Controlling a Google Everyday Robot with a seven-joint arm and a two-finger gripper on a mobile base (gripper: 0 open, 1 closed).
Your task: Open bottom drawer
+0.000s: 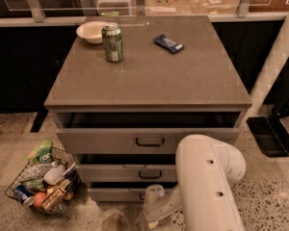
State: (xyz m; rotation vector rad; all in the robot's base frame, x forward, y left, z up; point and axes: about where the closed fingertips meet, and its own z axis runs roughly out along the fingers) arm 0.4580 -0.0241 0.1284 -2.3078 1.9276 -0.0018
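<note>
The bottom drawer (pixel 114 194) is the lowest of three grey-beige drawer fronts and stands a little way out, with a dark gap above it. Its small black handle (pixel 141 196) shows only in part, beside my wrist. My gripper (pixel 151 199) is low at the front of this drawer, right at the handle, at the end of my white arm (pixel 207 177), which comes in from the lower right. The middle drawer (pixel 130 172) and the top drawer (pixel 111 141) above it are also slightly out.
A wire basket (pixel 42 183) of groceries sits on the floor at the cabinet's left. A bowl (pixel 91 32), a green can (pixel 112 42) and a blue packet (pixel 168 43) lie on the cabinet top. A black base (pixel 266 136) and a white post (pixel 277 61) stand at the right.
</note>
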